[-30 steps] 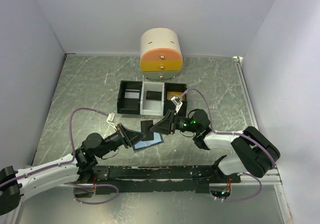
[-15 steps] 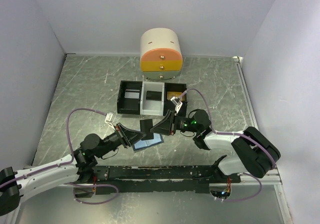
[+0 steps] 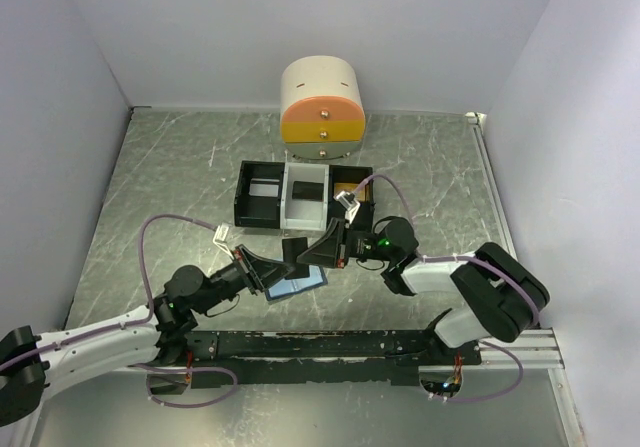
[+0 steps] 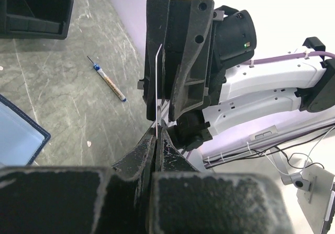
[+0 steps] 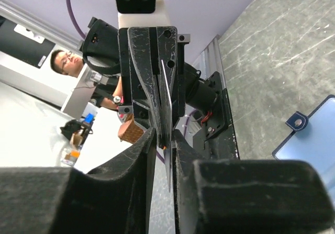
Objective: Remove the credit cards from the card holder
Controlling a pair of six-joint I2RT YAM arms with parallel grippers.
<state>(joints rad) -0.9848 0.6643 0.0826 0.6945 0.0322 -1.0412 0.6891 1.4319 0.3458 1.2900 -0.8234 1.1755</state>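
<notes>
The bench is a flat grey slab with pale marble-like veining, enclosed by 3 plain matte walls. At its rear stands a round-topped cream drawer unit with orange and yellow fronts. A rigid black-and-white tray with 3 compartments lies in front of it. The card holder lies open on the bench, light blue inside with a dark edge. Near it, off the surface, the left hand clamps 1 thin, dark credit card by its edge. The right hand stands narrow on both sides of the same card; contact cannot be determined.
</notes>
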